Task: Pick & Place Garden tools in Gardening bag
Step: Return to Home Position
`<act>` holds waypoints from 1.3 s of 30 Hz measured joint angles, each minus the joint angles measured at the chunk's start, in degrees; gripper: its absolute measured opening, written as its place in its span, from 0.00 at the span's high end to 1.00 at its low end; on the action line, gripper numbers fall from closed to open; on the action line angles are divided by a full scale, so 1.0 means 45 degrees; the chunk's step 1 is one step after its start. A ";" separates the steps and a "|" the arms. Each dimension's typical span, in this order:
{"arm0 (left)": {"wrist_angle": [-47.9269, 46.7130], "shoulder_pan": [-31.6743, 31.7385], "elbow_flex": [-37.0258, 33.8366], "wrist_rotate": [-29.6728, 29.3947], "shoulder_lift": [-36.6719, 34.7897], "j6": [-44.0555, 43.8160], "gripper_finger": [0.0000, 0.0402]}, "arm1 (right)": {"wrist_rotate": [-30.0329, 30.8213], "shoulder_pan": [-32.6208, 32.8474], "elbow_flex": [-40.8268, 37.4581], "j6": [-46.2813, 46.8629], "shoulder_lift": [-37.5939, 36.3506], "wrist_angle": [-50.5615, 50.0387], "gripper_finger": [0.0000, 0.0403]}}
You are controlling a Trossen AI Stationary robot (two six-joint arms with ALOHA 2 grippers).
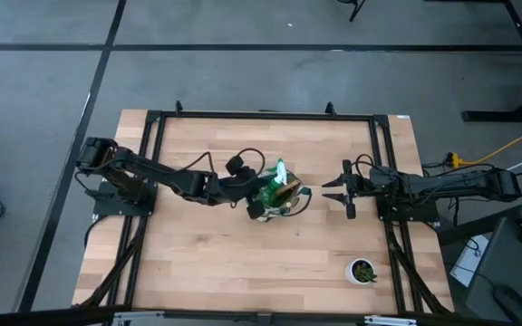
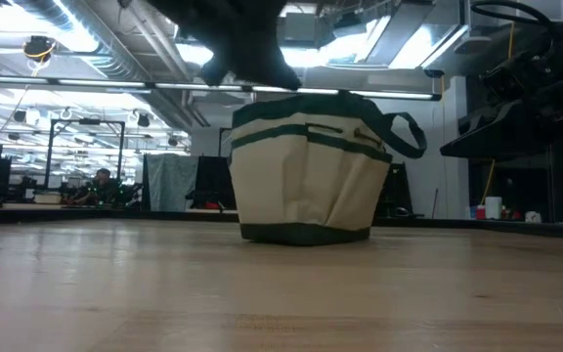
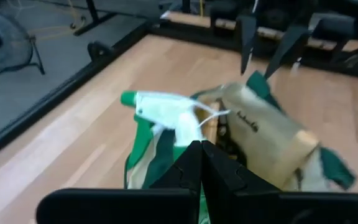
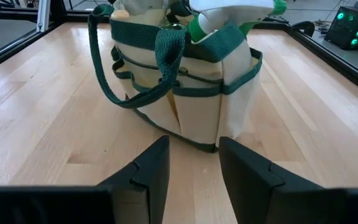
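Now the soft cream canvas tote with dark green trim (image 2: 306, 176) stood mid-table, with the green spray bottle with white trigger (image 3: 166, 115) poking out. The left gripper (image 3: 201, 149) hovered over it, fingers pressed together. The right gripper (image 4: 194, 165) faced it, fingers spread. The cloth was probably floppy, so it was best lifted by its green handles (image 4: 168, 53).

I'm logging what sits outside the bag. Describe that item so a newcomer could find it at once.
In the high view, take the wooden table and go to its lower corner on the right arm's side. There stands a small white pot with a green plant, far from the cream gardening bag at mid-table. It is the only round, white thing there.
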 joint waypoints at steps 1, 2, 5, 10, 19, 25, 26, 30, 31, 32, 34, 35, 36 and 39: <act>0.0003 -0.0061 0.0000 -0.0013 -0.0130 0.0080 0.99 | -0.0003 0.0000 0.0000 0.0003 0.0000 0.0000 0.64; 0.0027 -0.0098 0.0000 -0.0034 -0.0231 0.0088 0.99 | -0.0001 0.0000 -0.0001 0.0001 0.0000 0.0000 0.64; -0.0012 -0.0229 0.0000 -0.0036 -0.0540 0.0295 1.00 | 0.0000 0.0000 0.0000 0.0001 0.0000 0.0000 0.64; 0.0666 -0.0416 -0.0292 0.1172 -0.0987 0.2361 0.99 | 0.0000 0.0000 0.0000 0.0004 0.0000 0.0000 0.64; 0.6282 -0.0095 -0.3690 0.4514 -0.2465 0.4619 0.99 | -0.0003 0.0000 -0.0003 0.0001 0.0000 0.0000 0.64; 0.8512 0.0443 -0.6637 0.4540 -0.4458 0.4663 0.99 | 0.0000 0.0000 0.0000 0.0005 0.0000 0.0000 0.64; 0.8664 0.0531 -0.7086 0.4350 -0.4825 0.4668 0.99 | -0.0001 0.0000 -0.0001 0.0005 0.0000 0.0000 0.64; 0.8624 0.0861 -0.8393 0.2422 -0.6032 0.4682 0.98 | 0.0000 0.0000 -0.0003 0.0005 0.0000 0.0000 0.64; 0.8609 0.0919 -0.8669 0.1864 -0.6277 0.4682 0.98 | 0.0000 0.0000 0.0000 0.0000 0.0000 0.0000 0.64; 0.8614 0.0953 -0.8900 0.1325 -0.6450 0.4670 0.98 | -0.0001 0.0000 -0.0001 0.0000 0.0000 0.0004 0.64; 0.8612 0.0986 -0.9295 0.0681 -0.6680 0.4421 0.99 | 0.0000 0.0000 -0.0005 0.0005 0.0000 0.0000 0.64; 0.8608 0.0986 -0.9467 0.0473 -0.6734 0.4163 0.99 | 0.0000 0.0000 -0.0005 0.0005 0.0000 0.0000 0.64; 0.8600 0.0986 -0.9618 0.0367 -0.6752 0.3900 0.99 | 0.0000 0.0000 -0.0003 0.0005 0.0000 0.0000 0.64; 0.8507 0.0986 -0.9930 0.0332 -0.6760 0.3685 0.98 | 0.0000 0.0000 -0.0001 0.0005 0.0000 0.0000 0.64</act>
